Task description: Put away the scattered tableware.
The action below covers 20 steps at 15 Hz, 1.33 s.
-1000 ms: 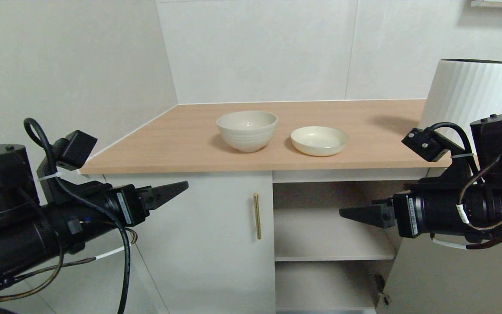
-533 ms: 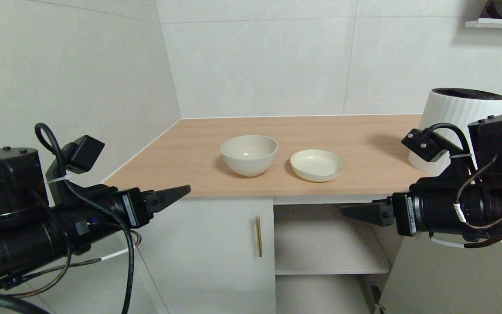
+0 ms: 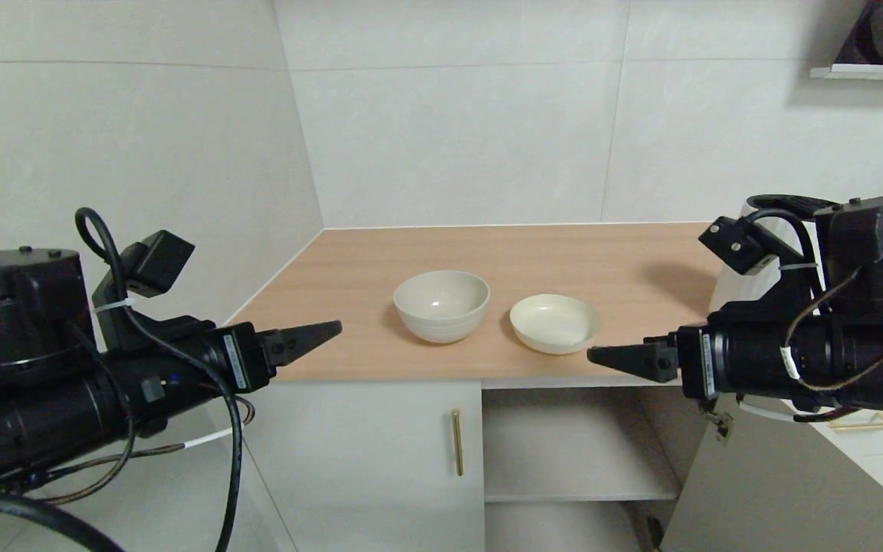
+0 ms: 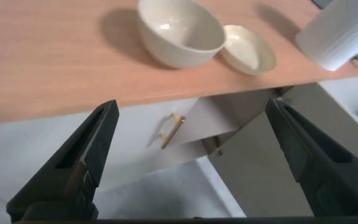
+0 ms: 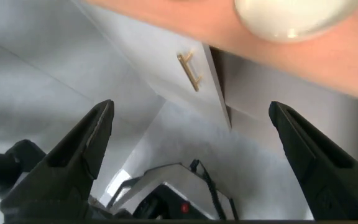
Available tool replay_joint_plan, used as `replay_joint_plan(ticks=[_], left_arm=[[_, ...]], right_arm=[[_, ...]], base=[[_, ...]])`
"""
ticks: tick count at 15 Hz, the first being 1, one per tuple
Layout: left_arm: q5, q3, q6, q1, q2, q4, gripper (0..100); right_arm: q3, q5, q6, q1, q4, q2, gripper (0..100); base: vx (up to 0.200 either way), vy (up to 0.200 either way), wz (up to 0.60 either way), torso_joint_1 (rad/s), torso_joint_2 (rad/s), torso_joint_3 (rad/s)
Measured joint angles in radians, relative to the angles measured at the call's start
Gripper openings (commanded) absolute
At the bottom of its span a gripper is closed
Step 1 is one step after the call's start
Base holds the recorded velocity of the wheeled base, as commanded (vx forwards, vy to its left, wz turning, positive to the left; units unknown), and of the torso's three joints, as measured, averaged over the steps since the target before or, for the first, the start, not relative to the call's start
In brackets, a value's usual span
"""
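We see a deep, round, faintly ridged cream bowl [image 3: 441, 305] just beside a shallow glossy cream dish [image 3: 554, 323], mid-frame on the smooth wood-grain table [image 3: 564, 253]. The left hand [image 3: 330, 331], lower left, and the right hand [image 3: 599, 355], lower right, have their black tapered fingers spread wide.

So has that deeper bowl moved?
No. The bowl sits just left of the shallow dish on the counter as before; the whole view shifted, so the camera moved.
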<state>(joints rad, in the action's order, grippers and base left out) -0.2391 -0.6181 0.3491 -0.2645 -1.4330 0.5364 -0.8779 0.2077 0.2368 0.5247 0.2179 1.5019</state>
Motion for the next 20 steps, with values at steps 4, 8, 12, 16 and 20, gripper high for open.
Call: replay_joint_plan(ticks=[4, 8, 12, 16, 20], left_arm=[[-0.018, -0.281, -0.001, -0.001, -0.066, -0.26, 100], [-0.009, -0.528, 0.024, -0.006, -0.167, -0.587, 100], [0.14, -0.678, 0.28, -0.07, -0.34, -0.588, 100], [0.255, -0.795, 0.37, -0.106, -0.521, -0.589, 100], [0.321, -0.907, 0.417, -0.122, -0.66, -0.59, 100]], right_arm=[[-0.186, -0.096, 0.03, -0.02, -0.144, 0.086, 100], [-0.343, -0.223, 0.14, -0.034, -0.246, 0.205, 100], [-0.358, -0.364, 0.156, -0.041, -0.148, 0.313, 100], [-0.359, -0.378, 0.156, -0.044, -0.135, 0.372, 100], [-0.358, -0.378, 0.159, -0.045, -0.135, 0.385, 100]], base=[[0.0, 0.0, 0.0, 0.0, 0.0, 0.0], [0.0, 0.0, 0.0, 0.0, 0.0, 0.0], [0.0, 0.0, 0.0, 0.0, 0.0, 0.0], [0.0, 0.0, 0.0, 0.0, 0.0, 0.0], [0.0, 0.0, 0.0, 0.0, 0.0, 0.0]])
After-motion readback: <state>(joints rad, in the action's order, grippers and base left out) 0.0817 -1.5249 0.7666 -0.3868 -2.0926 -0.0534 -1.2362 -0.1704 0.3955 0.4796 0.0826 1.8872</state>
